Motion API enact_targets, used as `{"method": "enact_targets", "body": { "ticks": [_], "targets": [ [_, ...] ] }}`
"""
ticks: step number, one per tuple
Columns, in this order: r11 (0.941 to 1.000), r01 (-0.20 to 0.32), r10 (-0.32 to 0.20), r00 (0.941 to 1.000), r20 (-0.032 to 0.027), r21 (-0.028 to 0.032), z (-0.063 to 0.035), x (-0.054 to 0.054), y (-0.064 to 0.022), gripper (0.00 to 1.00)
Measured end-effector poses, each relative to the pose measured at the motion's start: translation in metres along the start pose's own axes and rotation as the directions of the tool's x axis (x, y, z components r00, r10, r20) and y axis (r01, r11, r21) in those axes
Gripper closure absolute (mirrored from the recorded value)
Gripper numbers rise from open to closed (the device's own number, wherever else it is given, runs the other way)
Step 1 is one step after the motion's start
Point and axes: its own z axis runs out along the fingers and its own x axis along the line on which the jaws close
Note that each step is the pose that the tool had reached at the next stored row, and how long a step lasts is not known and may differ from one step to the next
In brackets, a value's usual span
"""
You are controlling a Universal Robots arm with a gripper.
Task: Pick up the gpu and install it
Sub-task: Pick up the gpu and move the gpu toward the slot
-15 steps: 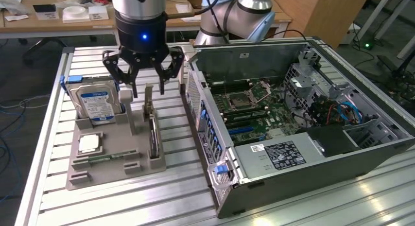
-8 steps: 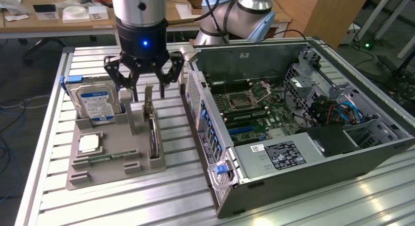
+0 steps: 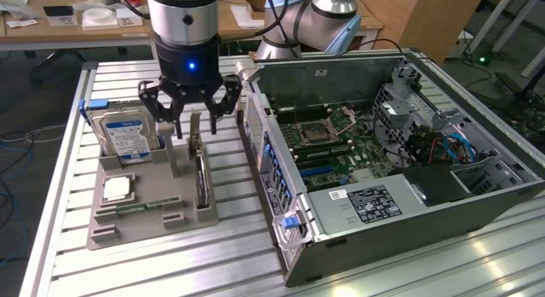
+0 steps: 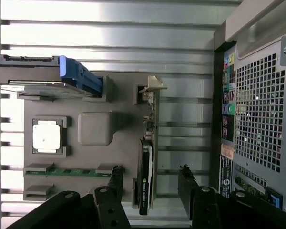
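A: any text readable from where you stand?
B: nope. hard drive label (image 3: 127, 137), power supply sticker (image 3: 374, 204), white print on the gpu (image 4: 145, 179) edge: all too small.

The gripper (image 4: 150, 172), its 2 fingers (image 4: 115, 183) apart, flanks the gpu (image 4: 148, 151) (standing on edge in the grey holder (image 4: 125, 110)).

My gripper (image 4: 150, 171) looks matt black. The gpu (image 4: 148, 143) has a glossy black cooler (image 4: 145, 191) and a bright metal bracket (image 4: 152, 85). Its holder (image 4: 124, 143) is matt grey plastic, and the table (image 4: 109, 33) is ribbed, brushed metal with a sheen.
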Motion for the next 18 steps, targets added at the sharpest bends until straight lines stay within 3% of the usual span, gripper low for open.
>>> {"method": "enact_targets", "body": {
  "ticks": [18],
  "targets": [
    [1.0, -0.001, 0.001, 1.0, -0.0001, 0.0, 0.0219, 0.0, -0.0037, 0.41]
  ]
}}
